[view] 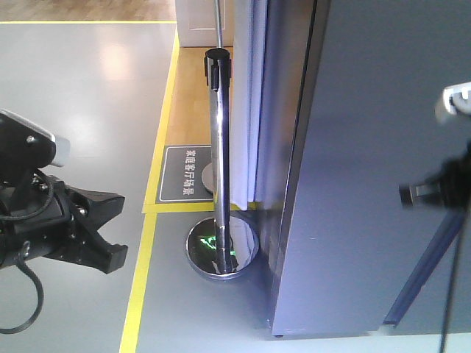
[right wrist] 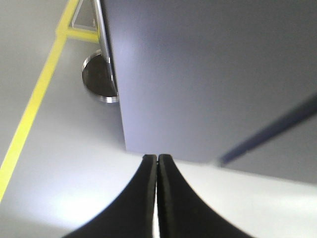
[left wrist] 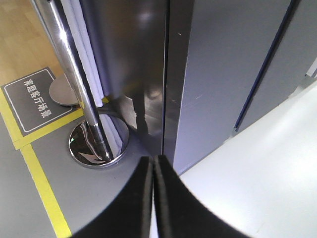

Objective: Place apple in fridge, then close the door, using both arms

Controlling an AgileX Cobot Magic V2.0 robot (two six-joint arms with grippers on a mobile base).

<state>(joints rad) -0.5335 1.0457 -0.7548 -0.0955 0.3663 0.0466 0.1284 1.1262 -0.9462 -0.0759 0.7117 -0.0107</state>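
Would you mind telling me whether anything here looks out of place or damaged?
Nothing stands out. The fridge shows only plain dark grey faces, the chrome post stands upright on its base, and both grippers are shut and empty.

A dark floor sign [view: 185, 173] carries white Chinese characters, 家庭客厅场景 (small, partly blurred), by the yellow line [view: 140, 287].

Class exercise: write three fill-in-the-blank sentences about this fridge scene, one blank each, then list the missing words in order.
1. The line painted on the grey floor is coloured ____.
2. In its wrist view, the left gripper has its fingers pressed ____.
3. The chrome post stands on a round base to the ____ of the fridge in the front view.

Missing words: yellow; together; left
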